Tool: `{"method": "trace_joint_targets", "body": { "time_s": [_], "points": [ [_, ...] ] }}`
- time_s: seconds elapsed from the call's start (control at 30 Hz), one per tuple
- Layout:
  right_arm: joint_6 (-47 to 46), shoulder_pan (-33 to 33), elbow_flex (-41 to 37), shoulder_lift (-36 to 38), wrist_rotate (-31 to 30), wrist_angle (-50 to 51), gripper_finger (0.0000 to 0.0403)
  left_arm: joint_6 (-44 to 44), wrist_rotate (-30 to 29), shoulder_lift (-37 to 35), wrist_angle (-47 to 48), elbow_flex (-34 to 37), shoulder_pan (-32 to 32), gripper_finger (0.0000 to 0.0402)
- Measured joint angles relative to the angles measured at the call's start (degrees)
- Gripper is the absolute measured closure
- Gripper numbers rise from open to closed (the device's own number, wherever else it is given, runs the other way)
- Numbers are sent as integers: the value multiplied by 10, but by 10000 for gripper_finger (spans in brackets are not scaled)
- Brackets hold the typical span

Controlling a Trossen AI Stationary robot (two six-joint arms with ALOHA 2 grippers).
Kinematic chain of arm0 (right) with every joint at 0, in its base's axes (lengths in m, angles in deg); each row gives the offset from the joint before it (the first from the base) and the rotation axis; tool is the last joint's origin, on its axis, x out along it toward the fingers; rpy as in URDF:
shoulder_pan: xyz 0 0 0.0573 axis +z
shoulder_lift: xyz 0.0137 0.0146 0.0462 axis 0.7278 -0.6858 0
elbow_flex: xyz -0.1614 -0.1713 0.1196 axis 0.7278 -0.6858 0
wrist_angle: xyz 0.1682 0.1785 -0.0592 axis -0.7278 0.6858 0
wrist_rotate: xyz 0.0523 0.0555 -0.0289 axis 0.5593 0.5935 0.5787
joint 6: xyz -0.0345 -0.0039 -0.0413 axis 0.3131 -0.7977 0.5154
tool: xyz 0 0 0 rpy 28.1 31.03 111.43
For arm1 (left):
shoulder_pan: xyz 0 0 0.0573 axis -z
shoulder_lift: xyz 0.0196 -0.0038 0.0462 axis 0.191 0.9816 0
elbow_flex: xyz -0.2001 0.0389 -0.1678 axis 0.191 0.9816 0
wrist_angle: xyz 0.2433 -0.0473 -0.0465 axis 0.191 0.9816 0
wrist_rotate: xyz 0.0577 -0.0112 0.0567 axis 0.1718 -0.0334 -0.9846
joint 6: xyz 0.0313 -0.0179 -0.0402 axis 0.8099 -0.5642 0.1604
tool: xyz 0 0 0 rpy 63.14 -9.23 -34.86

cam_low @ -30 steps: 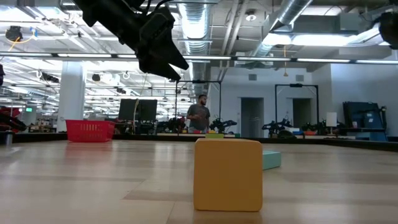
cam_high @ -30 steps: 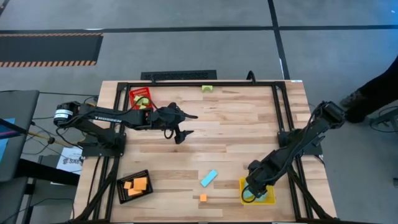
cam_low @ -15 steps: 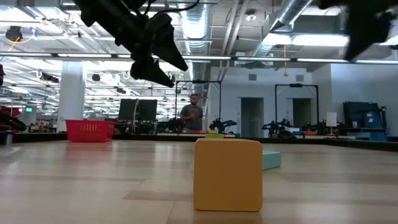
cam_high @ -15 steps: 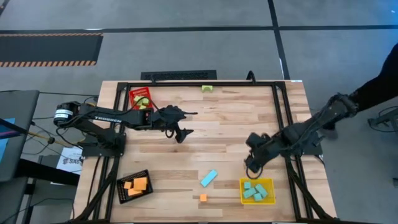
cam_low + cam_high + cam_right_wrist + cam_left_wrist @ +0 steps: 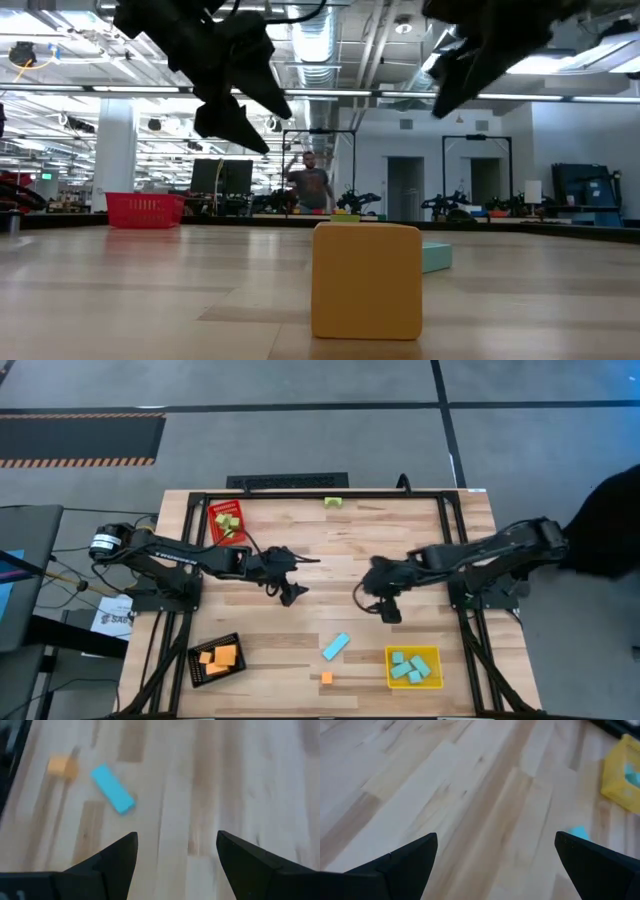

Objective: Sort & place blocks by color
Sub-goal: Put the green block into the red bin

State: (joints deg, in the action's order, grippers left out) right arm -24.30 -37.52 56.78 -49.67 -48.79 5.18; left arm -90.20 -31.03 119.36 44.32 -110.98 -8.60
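A long cyan bar (image 5: 336, 646) and a small orange cube (image 5: 326, 678) lie flat on the table near its near edge; both show in the right wrist view, bar (image 5: 113, 796) and cube (image 5: 62, 766). The orange cube (image 5: 366, 280) fills the low view's middle. My right gripper (image 5: 372, 598) hovers open above the table's middle, up and right of the bar. My left gripper (image 5: 292, 576) hovers open left of centre, holding nothing. Cyan blocks lie in the yellow bin (image 5: 413, 666), orange blocks in the black bin (image 5: 216, 659), green blocks in the red bin (image 5: 226, 520). A light green block (image 5: 333, 503) sits at the far edge.
The three bins stand at the far left, near left and near right of the table. A dark frame (image 5: 445, 540) runs along the table's edges. A person (image 5: 312, 188) stands in the room beyond. Bare wood lies between the two grippers.
My right gripper has risen from the yellow bin and swung toward the table's far edge and left, to the middle of the table, empty. My left gripper has shifted slightly toward the near edge and tipped a little.
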Motion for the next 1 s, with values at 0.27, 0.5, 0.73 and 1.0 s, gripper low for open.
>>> {"method": "trace_joint_targets", "body": {
  "time_s": [0.27, 0.5, 0.73, 1.0],
  "points": [
    [232, -9, 8, -112, 114, -59, 111, -47, 11, -2, 71, 0, 46, 10],
    [234, 0, 73, -175, 105, -65, 111, -67, -37, -29, 139, 0, 75, 10],
    [180, -81, 112, -189, 3, -36, 111, -84, -69, -53, 182, 0, 97, 10],
    [174, -289, 146, -215, 6, -79, 111, -151, -90, -53, 187, 0, 123, 10]
  ]
}}
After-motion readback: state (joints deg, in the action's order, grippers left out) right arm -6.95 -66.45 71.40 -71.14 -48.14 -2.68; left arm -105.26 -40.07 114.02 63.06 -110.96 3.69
